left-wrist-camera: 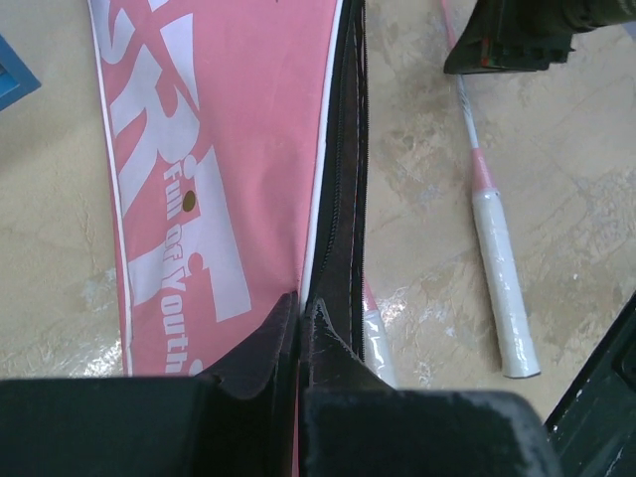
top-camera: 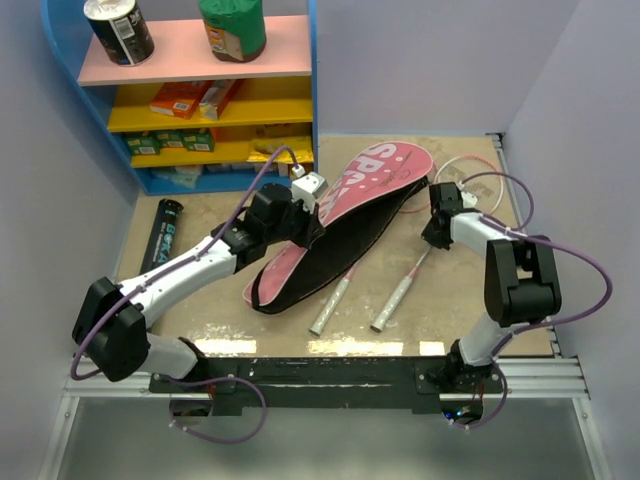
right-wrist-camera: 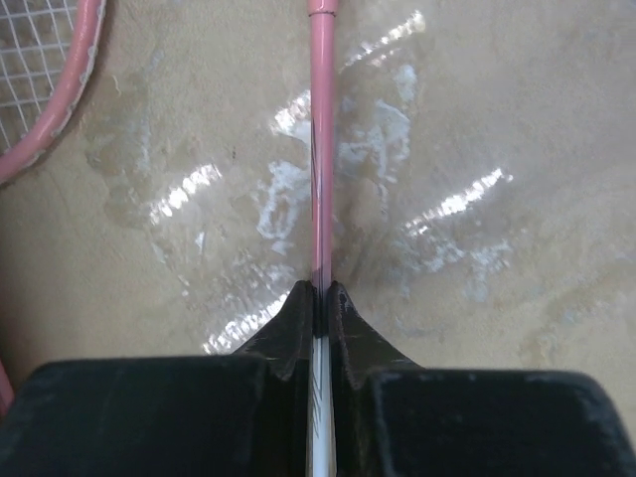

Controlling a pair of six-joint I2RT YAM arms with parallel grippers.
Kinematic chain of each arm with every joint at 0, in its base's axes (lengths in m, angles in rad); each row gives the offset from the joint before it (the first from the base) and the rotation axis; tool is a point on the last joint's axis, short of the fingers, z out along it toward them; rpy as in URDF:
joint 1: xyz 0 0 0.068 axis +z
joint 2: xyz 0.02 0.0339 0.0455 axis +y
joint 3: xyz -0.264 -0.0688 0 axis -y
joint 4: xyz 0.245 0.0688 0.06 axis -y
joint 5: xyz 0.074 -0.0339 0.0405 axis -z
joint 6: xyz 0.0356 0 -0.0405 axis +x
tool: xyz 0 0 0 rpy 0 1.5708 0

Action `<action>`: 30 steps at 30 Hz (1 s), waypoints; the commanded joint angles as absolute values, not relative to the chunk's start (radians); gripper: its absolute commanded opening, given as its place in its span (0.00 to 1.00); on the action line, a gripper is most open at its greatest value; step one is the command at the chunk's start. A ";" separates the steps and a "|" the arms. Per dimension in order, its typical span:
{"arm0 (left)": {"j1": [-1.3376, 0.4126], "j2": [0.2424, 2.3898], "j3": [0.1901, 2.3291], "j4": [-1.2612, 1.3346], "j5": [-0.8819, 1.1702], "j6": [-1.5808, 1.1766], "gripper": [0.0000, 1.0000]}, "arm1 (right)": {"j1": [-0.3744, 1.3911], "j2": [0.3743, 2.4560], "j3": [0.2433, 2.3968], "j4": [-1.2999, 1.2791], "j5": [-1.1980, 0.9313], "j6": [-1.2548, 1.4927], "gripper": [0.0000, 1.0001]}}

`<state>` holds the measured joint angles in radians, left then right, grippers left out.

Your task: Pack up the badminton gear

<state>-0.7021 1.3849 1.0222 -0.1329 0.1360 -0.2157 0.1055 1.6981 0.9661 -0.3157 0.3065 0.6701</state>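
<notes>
With the left gripper (left-wrist-camera: pixel 300 306) pinching the white-trimmed edge of the pink cover (left-wrist-camera: pixel 199 149) and the right gripper (right-wrist-camera: pixel 320 294) clamped on the racket shaft (right-wrist-camera: pixel 320 149) ahead, the edge likely needed lifting first.

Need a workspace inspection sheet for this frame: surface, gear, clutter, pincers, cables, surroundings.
Surface: beige table, whitish smears and glare.
Job's things: pink cover mid-table; one racket to its right; second racket, head hidden by the cover, grip sticking out; black tube at the left; shuttlecock: nothing seen.
Clutter: two cans and snack boxes, all on the shelf unit.
Grippers: left pincer shut on the cover's white-trimmed edge; right pincer shut on the first racket's shaft.
Cables: purple cables looped along both arms.
Surroundings: plain walls, shelf unit far left.
</notes>
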 commanded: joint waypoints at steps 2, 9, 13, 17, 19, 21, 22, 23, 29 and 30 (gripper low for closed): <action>-0.666 1.370 1.009 0.017 0.219 -0.281 0.00 | 0.104 1.494 0.953 -0.388 0.396 0.654 0.00; -0.664 1.391 1.034 0.022 0.198 -0.314 0.00 | 0.139 1.238 0.881 -0.521 0.409 0.669 0.00; -0.664 1.422 1.106 -0.052 0.123 -0.302 0.00 | 0.196 1.123 0.853 -0.603 0.419 0.712 0.00; -0.664 1.472 1.178 -0.081 0.071 -0.275 0.00 | 0.342 1.072 0.848 -0.685 0.401 0.799 0.00; -0.664 1.496 1.216 -0.087 0.061 -0.265 0.00 | 0.394 1.074 0.854 -0.712 0.402 0.824 0.00; -0.664 1.526 1.241 -0.095 0.064 -0.258 0.00 | 0.470 1.068 0.868 -0.762 0.423 0.867 0.00; -0.664 1.535 1.255 -0.094 0.064 -0.258 0.00 | 0.492 1.062 0.871 -0.776 0.425 0.879 0.00; -0.664 1.542 1.258 -0.091 0.064 -0.259 0.00 | 0.511 1.055 0.874 -0.808 0.426 0.905 0.00; -0.663 1.578 1.296 -0.075 0.051 -0.264 0.00 | 0.619 1.003 0.870 -0.871 0.390 0.963 0.00; -0.663 1.583 1.308 -0.075 0.060 -0.264 0.00 | 0.633 1.005 0.868 -0.874 0.385 0.966 0.00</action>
<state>-0.6678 1.5726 1.2266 -0.1299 0.0685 -0.2699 0.5823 1.0355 0.8482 -0.8204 0.3820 0.8875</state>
